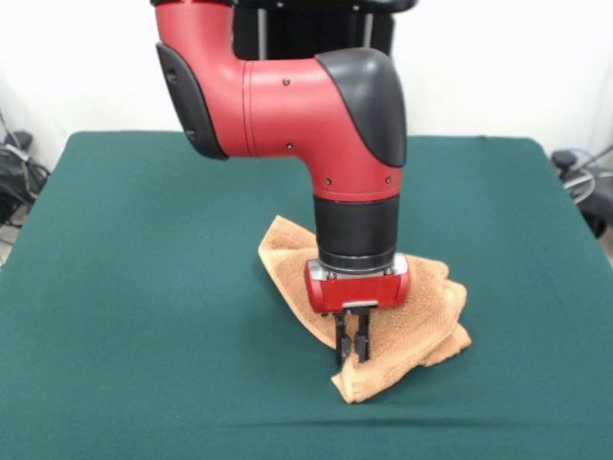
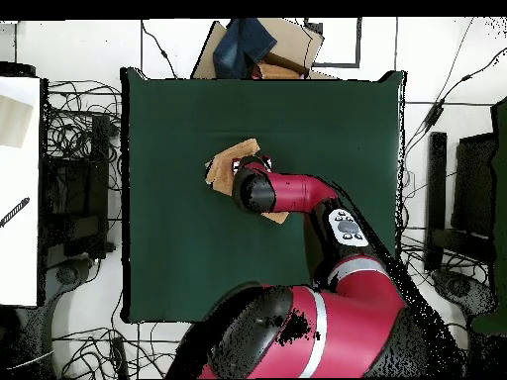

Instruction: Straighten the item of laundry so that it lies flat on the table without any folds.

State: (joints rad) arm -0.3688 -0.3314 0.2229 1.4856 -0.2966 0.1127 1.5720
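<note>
The peach-tan towel (image 1: 421, 316) lies crumpled and folded over itself near the middle of the dark green table (image 1: 144, 287). My gripper (image 1: 351, 356) points down at a slight tilt over the towel's front part. Its two black fingers (image 1: 341, 343) stand close together with their tips in the cloth near a folded front edge. In the overhead view the towel (image 2: 230, 163) shows left of and above the arm's wrist, and a small corner of it (image 2: 278, 217) shows below the wrist. The wrist hides the gripper there. The table (image 2: 178, 247) is much wider than the towel.
The red arm (image 1: 316, 105) comes down from the far side over the towel's middle. In the overhead view a cardboard box with blue cloth (image 2: 259, 47) sits beyond the table's far edge. Cables (image 2: 79, 148) and a white surface (image 2: 20, 178) lie to the left.
</note>
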